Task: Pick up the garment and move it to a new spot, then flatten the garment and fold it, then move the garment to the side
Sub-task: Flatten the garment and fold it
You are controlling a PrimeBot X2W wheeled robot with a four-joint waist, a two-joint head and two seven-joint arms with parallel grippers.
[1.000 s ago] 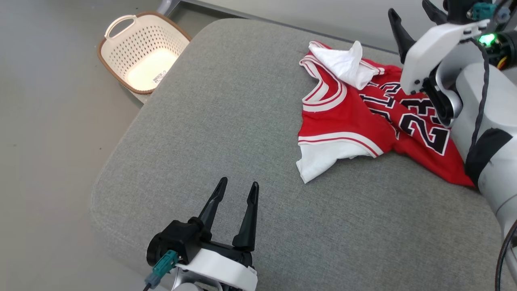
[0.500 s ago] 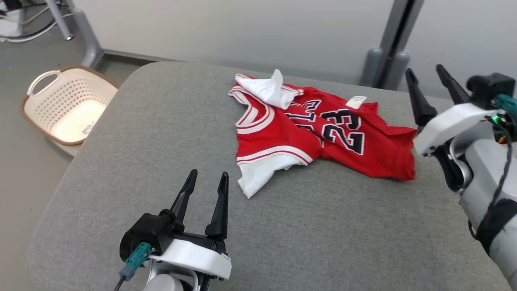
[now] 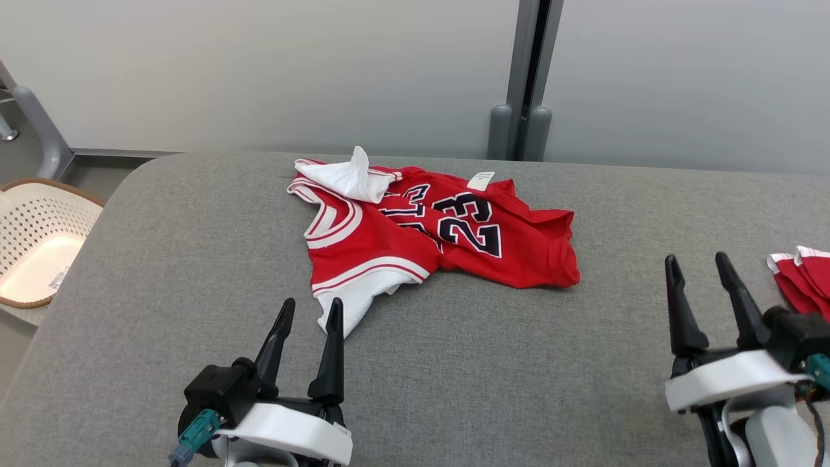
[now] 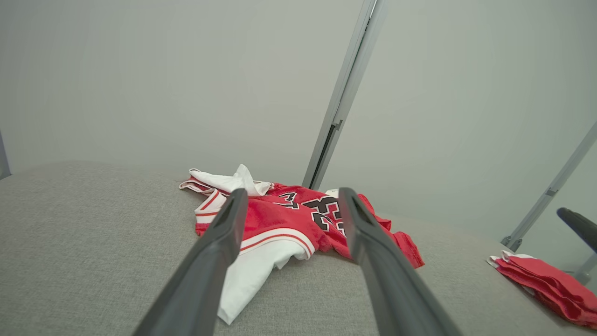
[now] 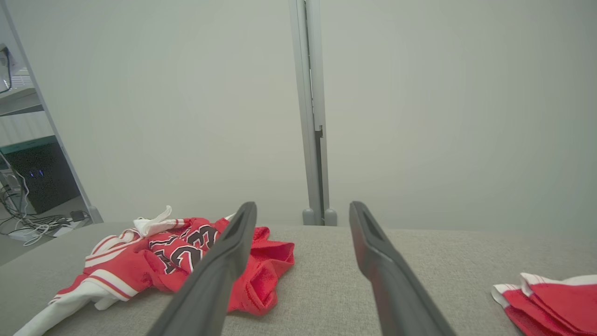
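The garment (image 3: 415, 237) is a crumpled red jersey with white trim and a black "23", lying in a heap on the grey cushioned surface (image 3: 486, 363), toward its back middle. It also appears in the left wrist view (image 4: 280, 224) and the right wrist view (image 5: 177, 266). My left gripper (image 3: 310, 305) hovers open at the lower left, just short of the jersey's white corner, holding nothing. My right gripper (image 3: 699, 261) stands open at the lower right, well to the right of the jersey and empty.
A pile of folded red and white garments (image 3: 801, 275) lies at the surface's right edge, beside my right gripper. A cream perforated basket (image 3: 32, 246) sits on the floor to the left. A grey wall with a post (image 3: 528, 78) runs behind.
The head camera has swung right and up, so the basket slid to the left edge and the folded pile came into sight. My right arm has moved at about the same height and is now at the right.
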